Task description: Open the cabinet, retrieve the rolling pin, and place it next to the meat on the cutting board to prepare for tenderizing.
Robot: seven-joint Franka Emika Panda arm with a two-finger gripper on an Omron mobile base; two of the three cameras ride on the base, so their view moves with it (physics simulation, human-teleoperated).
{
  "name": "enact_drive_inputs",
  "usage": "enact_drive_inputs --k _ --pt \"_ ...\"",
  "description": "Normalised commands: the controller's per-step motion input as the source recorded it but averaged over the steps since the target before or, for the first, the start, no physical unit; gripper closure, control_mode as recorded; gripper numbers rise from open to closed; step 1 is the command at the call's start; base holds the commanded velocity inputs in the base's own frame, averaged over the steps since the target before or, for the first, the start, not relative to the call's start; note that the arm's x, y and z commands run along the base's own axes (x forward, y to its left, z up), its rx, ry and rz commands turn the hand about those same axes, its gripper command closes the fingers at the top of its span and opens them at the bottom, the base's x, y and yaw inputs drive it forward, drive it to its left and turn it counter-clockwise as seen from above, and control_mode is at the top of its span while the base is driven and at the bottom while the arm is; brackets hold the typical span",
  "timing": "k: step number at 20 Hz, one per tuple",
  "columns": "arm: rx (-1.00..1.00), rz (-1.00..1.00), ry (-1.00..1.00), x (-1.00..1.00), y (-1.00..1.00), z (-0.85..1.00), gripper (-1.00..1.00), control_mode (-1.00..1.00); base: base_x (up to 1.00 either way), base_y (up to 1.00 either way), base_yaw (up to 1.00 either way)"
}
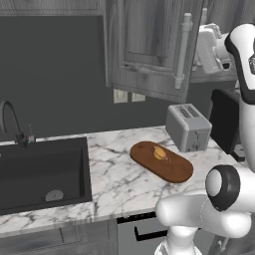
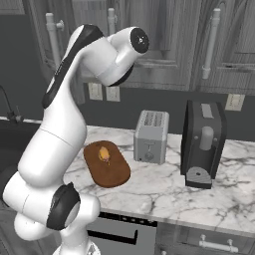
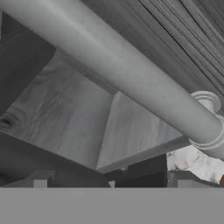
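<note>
no readable text, labels, or signs

We see the cabinet door (image 1: 149, 50) swung out over the counter (image 1: 119, 174), its bar handle (image 3: 118, 74) right against the hand camera — little room there. Below, the toaster (image 1: 188, 127) and coffee machine (image 2: 203, 142) crowd the cutting board's (image 1: 162, 162) right; its left lies open to the sink (image 1: 42, 172).

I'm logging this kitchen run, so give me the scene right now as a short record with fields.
cabinet door: swung partly open
bar handle: close in front of the claw's camera, not gripped
claw: open, up by the cabinet
cutting board: on the marble counter, left of the toaster
meat: on the board
rolling pin: not seen
</note>
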Motion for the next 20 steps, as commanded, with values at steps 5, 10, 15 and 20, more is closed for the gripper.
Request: enact_drive_inputs --k 5,10,15,20 --pt "0.07 0.0 0.04 0.18 0.22 0.0 -1.0 -1.0 0.0 0.0 0.0" --pt "0.01 0.0 0.0 -0.01 0.39 -0.02 -1.0 -1.0 0.0 0.0 0.0" --pt "0.0 0.01 -0.01 -0.35 0.5 -0.04 -1.0 -1.0 0.0 0.0 0.0" --pt "0.0 0.02 -0.06 -0.58 0.55 -0.05 -1.0 -1.0 0.0 0.0 0.0"
